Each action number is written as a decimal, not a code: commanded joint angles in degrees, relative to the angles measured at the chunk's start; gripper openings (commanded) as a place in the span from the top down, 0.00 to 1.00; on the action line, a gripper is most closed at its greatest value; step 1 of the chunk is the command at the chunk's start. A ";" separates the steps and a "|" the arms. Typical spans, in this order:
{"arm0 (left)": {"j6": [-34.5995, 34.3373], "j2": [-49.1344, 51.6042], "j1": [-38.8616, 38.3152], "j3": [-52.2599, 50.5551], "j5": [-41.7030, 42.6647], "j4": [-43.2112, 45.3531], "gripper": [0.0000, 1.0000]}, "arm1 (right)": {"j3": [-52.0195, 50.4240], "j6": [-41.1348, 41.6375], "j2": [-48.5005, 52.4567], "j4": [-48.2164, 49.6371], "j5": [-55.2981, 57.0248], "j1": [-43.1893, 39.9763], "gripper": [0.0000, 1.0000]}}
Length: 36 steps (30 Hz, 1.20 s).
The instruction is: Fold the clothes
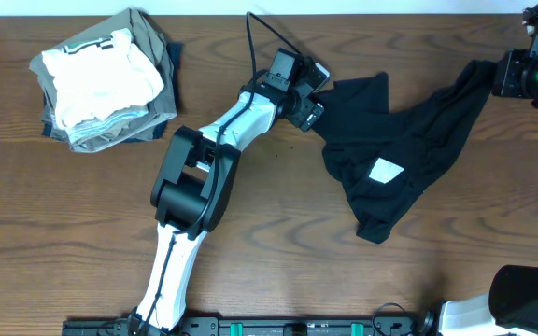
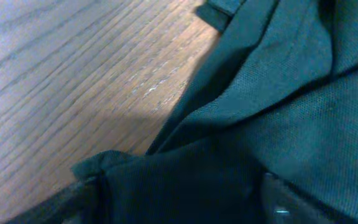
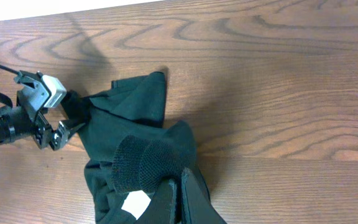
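Note:
The black garment (image 1: 409, 131) lies crumpled at the right of the wooden table, its white label (image 1: 386, 171) facing up. My left gripper (image 1: 314, 110) is at the garment's left edge. In the left wrist view its fingers (image 2: 179, 208) stand wide apart with black fabric (image 2: 278, 93) lying between them. My right gripper (image 1: 493, 75) is shut on the garment's far right end and holds it off the table. In the right wrist view the closed fingers (image 3: 180, 186) pinch a bunched fold of the fabric (image 3: 129, 112), with the label (image 3: 135, 204) just below. The left gripper (image 3: 64, 134) also shows there.
A stack of folded white, khaki and grey garments (image 1: 110, 79) sits at the back left. The left arm (image 1: 194, 177) stretches diagonally across the table's middle. Bare wood (image 1: 278, 252) lies in front of the garment.

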 commanded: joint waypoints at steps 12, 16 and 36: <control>-2.40 -4.20 0.13 1.22 -8.48 -0.90 0.94 | 0.13 -0.85 -0.39 0.33 -1.05 0.39 0.96; -2.58 -8.55 0.20 1.22 -9.18 -2.49 0.94 | 0.13 -0.85 -0.39 0.31 -1.05 0.39 0.96; -10.78 -41.94 10.95 1.22 -17.90 -22.27 0.94 | 0.33 -0.61 -3.37 -0.13 -6.21 0.44 0.99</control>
